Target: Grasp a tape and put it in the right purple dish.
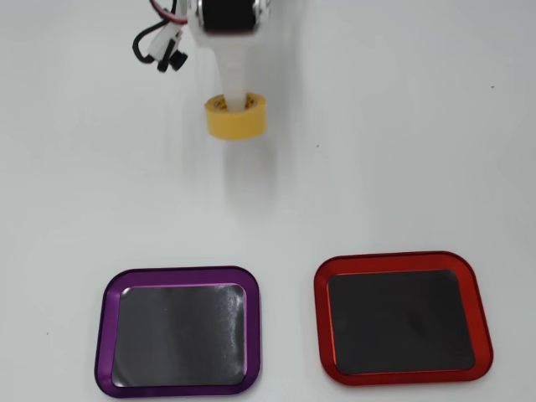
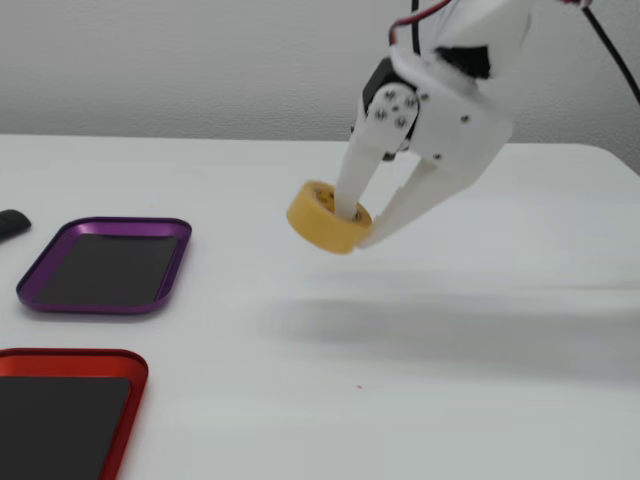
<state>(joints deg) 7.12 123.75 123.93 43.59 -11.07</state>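
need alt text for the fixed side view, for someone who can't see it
A white robot gripper holds a yellow tape roll tilted in the air above a white table, one finger through its hole and one outside. At left lie a purple-rimmed tray and, nearer the camera, a red-rimmed tray, both empty.

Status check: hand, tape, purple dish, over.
Hand shut on tape, one finger through its core. Tape lifted, tilted, off table. Purple dish empty, path clear.

White plastic arm, black servo block, tapered white hand (image 2: 360,222), silver screws, red-and-black cables
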